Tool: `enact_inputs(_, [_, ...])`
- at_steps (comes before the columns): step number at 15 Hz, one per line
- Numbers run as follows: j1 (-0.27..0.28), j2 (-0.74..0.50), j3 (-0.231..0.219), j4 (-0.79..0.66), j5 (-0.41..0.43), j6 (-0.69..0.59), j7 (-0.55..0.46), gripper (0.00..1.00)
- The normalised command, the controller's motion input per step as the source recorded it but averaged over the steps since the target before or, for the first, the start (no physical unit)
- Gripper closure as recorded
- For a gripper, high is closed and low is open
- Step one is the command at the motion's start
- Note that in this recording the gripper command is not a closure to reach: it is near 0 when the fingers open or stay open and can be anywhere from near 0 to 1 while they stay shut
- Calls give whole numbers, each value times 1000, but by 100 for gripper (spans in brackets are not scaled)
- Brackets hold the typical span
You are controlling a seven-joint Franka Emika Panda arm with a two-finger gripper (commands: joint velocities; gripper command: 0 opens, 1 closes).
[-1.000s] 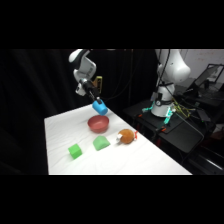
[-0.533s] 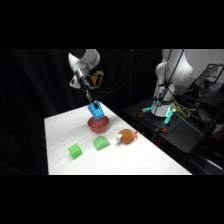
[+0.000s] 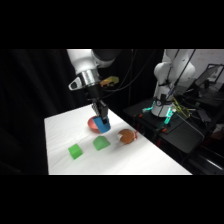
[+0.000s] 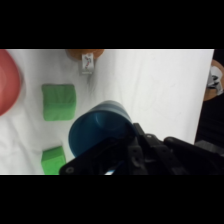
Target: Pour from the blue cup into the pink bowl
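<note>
White table (image 3: 150, 160) bearing the scene. The gripper (image 3: 100, 114) is clamping the blue cup (image 3: 102, 124), holding it just in front of and partly over the pink bowl (image 3: 93, 123). Two green blocks (image 3: 101, 143) are lying nearby, a brown toy (image 3: 127, 136) beside the bowl.

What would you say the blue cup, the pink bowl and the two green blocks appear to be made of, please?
The blue cup, held in the hand, looks like smooth plastic: even bright colour, thin rim, faint sheen inside. The pink bowl also reads as plastic, uniformly coloured, though mostly hidden. The green blocks look matte with softly rounded edges, perhaps foam or painted wood; the pictures cannot settle which.
</note>
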Motion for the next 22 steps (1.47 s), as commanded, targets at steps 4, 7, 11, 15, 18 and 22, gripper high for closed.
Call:
enact_inputs(4, [128,25,120,-24,-428,314,380,18])
enact_inputs(7, [97,125,66,-19,-290,575,396,18])
enact_inputs(11, [129,231,-31,-32,-326,699,556,18])
enact_inputs(15, [189,275,-182,77,-353,387,513,18])
enact_inputs(18, [205,286,-236,196,-230,164,433,18])
enact_inputs(22, [194,239,-204,248,-149,39,342,18])
